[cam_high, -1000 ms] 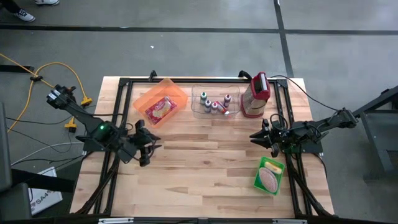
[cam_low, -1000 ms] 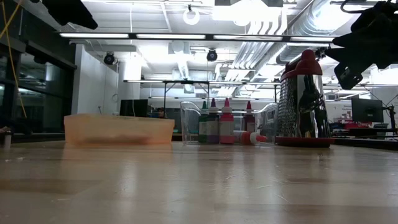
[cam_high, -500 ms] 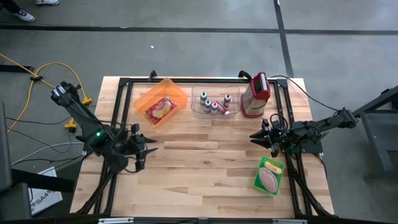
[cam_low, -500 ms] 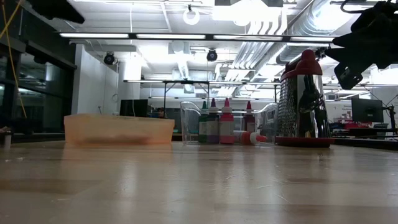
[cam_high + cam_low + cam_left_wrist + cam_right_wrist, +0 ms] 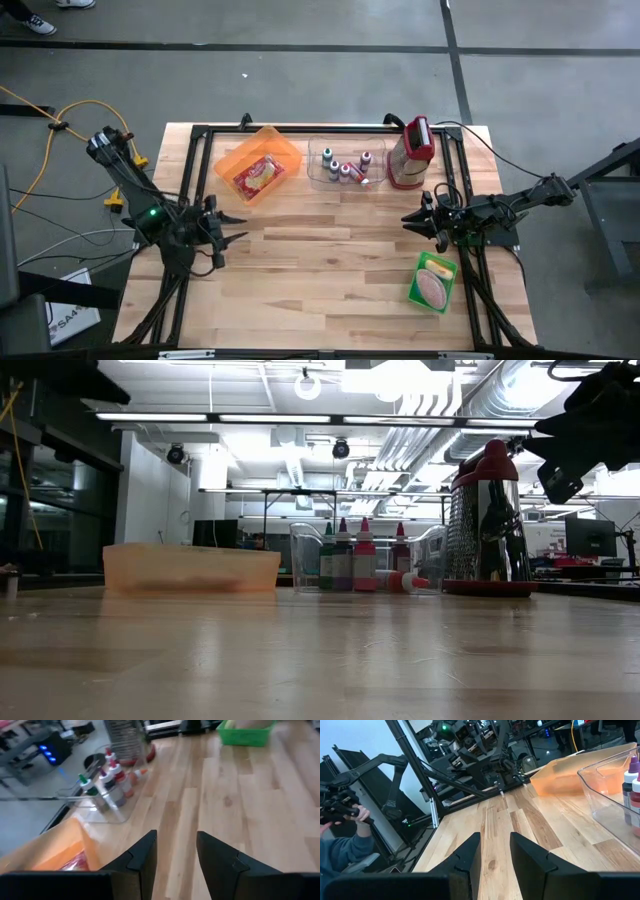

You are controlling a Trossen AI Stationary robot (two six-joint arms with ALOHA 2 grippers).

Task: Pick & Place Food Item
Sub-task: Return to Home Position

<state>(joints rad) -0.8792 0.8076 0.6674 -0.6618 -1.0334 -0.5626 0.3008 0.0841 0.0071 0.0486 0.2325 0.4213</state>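
A red-and-yellow food pack (image 5: 258,177) lies in the orange bin (image 5: 262,158) at the far left of the wooden table. A round tan food item (image 5: 433,289) lies in the green tray (image 5: 414,283) at the near right. My left gripper (image 5: 228,238) hovers open by the table's left edge, nearer than the orange bin, nothing between its fingers (image 5: 145,855). My right gripper (image 5: 406,222) stands open at the right side, pointing toward the table's left, with bare wood between its fingers (image 5: 470,850).
A clear bin (image 5: 345,165) with several small bottles (image 5: 352,555) stands at the far middle. A steel grater with a red top (image 5: 412,152) is to its right. A black frame (image 5: 300,128) runs round the table. A person's hand (image 5: 340,812) shows beyond the table's near side.
My left gripper has drawn back toward the table's left edge, turning as the arm swung. Its fingers have kept the same gap. Nothing on the table has moved.
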